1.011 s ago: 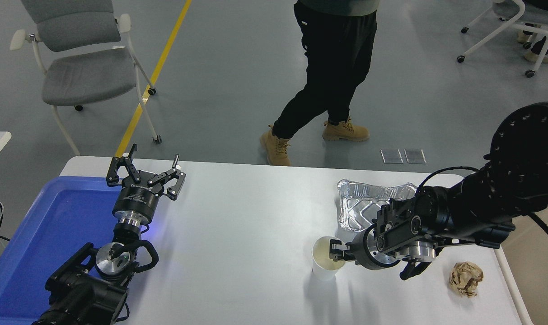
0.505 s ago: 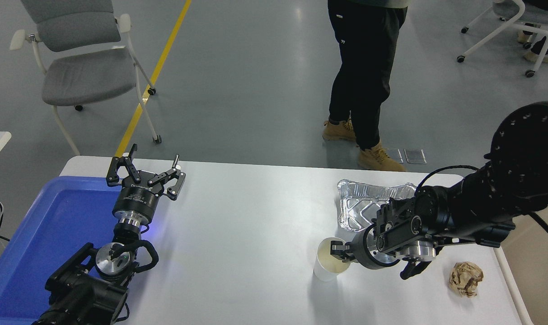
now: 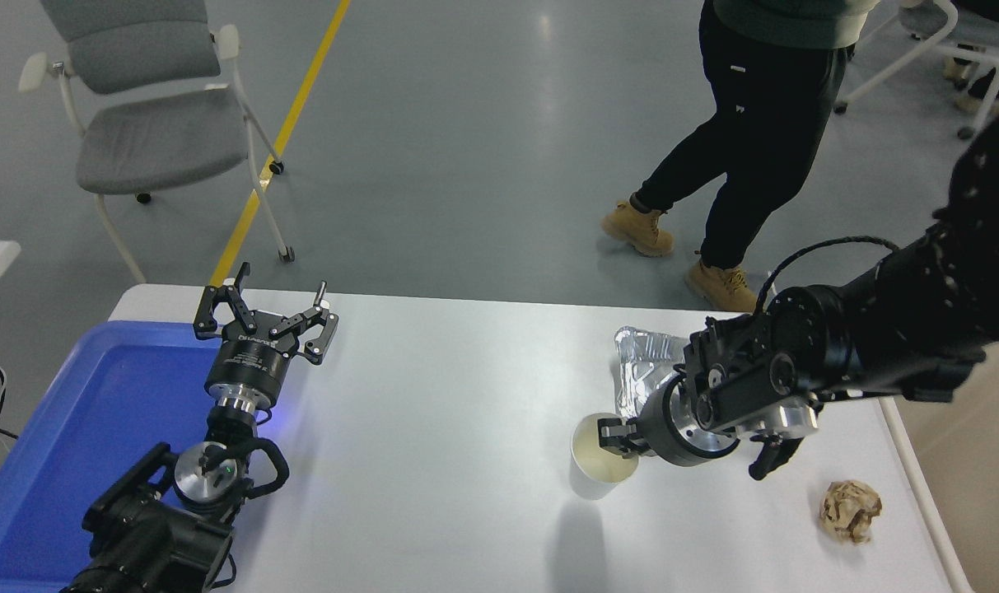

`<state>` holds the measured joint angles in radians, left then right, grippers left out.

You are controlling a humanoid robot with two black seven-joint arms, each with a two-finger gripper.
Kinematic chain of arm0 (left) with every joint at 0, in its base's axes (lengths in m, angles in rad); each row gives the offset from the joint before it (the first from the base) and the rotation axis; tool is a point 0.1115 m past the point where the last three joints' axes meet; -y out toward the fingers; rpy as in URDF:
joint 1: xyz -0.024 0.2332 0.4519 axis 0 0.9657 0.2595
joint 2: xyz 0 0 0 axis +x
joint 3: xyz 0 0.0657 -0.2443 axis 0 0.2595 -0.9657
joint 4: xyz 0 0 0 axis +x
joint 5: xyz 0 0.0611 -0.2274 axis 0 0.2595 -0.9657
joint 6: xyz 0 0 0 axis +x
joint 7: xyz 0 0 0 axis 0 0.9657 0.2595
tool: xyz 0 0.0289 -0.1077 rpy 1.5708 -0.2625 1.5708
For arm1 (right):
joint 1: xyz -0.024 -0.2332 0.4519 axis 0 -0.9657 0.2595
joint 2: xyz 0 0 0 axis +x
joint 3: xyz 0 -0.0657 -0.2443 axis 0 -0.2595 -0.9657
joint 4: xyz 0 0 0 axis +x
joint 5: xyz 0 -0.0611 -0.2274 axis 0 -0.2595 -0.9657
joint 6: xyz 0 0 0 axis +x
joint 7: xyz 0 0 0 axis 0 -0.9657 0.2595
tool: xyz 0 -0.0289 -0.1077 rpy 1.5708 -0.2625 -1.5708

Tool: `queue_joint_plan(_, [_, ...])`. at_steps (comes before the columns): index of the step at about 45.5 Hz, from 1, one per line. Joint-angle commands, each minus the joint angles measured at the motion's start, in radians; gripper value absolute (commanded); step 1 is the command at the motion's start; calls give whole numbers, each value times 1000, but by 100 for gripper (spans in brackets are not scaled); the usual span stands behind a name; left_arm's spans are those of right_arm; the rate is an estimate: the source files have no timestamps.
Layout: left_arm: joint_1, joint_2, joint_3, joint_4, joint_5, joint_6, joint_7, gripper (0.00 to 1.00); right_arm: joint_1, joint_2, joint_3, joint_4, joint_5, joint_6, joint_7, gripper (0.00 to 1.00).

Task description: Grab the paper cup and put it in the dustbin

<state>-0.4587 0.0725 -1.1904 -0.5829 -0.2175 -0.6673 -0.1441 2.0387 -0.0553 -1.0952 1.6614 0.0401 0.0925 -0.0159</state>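
Now the paper cup [image 3: 602, 457] hangs just above the table's [image 3: 450, 412] near right, pinched at its rim by your right claw [image 3: 616, 436]. Lift gently: thin tapered paper crushes easily. Carry it right toward the beige dustbin [image 3: 973, 461]. Behind it lies crinkled shiny foil [image 3: 643, 371], a crumpled brown ball [image 3: 851, 511] nearer. Your left claw [image 3: 264, 325] rests spread apart.

Left gripper [image 3: 264, 317] parked lower left, fingers spread, right gripper [image 3: 613, 435] reaching leftward, clamped
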Motion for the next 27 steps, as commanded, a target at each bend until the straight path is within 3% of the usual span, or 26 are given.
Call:
queue_joint_plan(1, [0,1,0,0,0,0,0,99,299,-84,-48,47,-58,249,4,0])
queue_joint_plan(13, [0,1,0,0,0,0,0,99,480,-221,-114,49,-204,458,5,0])
queue_joint_plan(27, [0,1,0,2,0,0,0,99,520,-398,-186,35,-348,481,5,0])
